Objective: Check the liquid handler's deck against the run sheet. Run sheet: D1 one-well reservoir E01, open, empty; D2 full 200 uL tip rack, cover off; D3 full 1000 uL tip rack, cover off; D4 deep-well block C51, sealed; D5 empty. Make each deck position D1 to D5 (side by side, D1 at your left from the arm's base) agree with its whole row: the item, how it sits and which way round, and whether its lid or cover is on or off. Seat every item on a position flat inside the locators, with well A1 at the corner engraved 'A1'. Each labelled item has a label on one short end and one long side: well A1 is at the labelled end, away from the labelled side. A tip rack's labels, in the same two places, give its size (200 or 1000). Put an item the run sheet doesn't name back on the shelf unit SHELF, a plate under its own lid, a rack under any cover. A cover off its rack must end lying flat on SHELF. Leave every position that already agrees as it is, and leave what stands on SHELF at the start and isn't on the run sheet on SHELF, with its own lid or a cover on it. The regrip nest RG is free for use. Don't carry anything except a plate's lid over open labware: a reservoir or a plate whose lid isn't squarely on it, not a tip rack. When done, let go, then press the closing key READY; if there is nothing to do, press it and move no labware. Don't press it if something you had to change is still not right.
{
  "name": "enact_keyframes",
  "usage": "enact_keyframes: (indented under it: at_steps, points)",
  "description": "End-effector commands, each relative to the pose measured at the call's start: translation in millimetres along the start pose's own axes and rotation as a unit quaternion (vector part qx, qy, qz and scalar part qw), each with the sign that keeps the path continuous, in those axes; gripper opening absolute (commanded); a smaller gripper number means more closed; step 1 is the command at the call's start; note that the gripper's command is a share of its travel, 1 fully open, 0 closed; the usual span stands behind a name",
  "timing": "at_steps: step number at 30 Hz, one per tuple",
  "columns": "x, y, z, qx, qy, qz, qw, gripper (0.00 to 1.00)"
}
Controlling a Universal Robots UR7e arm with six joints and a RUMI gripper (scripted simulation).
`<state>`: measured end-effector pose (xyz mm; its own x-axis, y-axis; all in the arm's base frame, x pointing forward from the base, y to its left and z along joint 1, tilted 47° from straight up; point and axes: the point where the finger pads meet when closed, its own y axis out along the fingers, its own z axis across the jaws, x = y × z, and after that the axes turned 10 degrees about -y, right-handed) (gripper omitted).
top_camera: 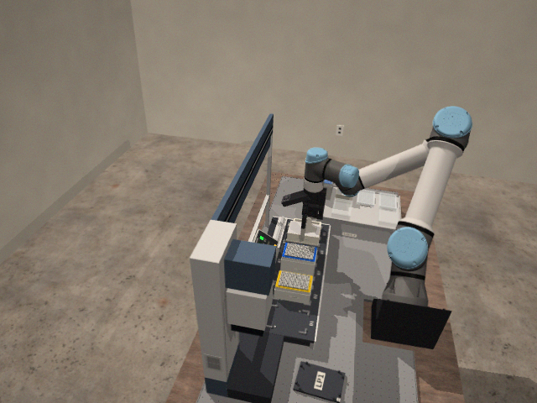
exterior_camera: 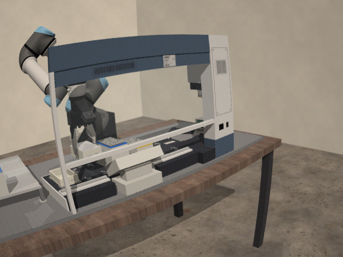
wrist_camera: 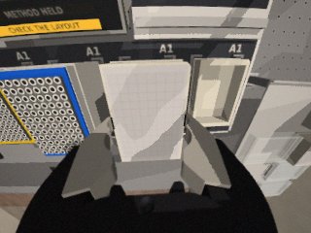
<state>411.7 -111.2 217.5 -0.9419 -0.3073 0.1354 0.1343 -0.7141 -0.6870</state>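
Note:
My gripper (wrist_camera: 149, 116) is shut on a white deep-well block (wrist_camera: 146, 107) with a gridded seal on top. I hold it by its long sides, low over the deck position between the blue-framed tip rack (wrist_camera: 44, 114) and the open, empty reservoir (wrist_camera: 220, 92). I cannot tell whether the block touches the deck. In the top view the block (top_camera: 303, 232) sits under the gripper (top_camera: 304, 223), with the blue-framed rack (top_camera: 299, 251) and the yellow-framed rack (top_camera: 294, 280) beside it, both uncovered and full. The deck position (top_camera: 294, 321) past the yellow rack is empty. The exterior view shows the block (exterior_camera: 88, 149) and the reservoir (exterior_camera: 61, 176).
The liquid handler's gantry (exterior_camera: 127, 52) arches over the deck. The shelf unit (top_camera: 364, 207) behind the arm carries several plates. A black pad marked LP1 (top_camera: 320, 380) lies at the table's near end. A panel (wrist_camera: 51, 26) reads CHECK THE LAYOUT.

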Motion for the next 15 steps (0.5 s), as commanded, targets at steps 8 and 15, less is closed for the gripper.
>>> enact_keyframes:
  at_steps: [8,15]
  points:
    - [-0.3,17.9,0.3,0.0,0.0,0.001,1.0,0.0]
    - [-0.3,26.3,0.3,0.0,0.0,0.001,1.0,0.0]
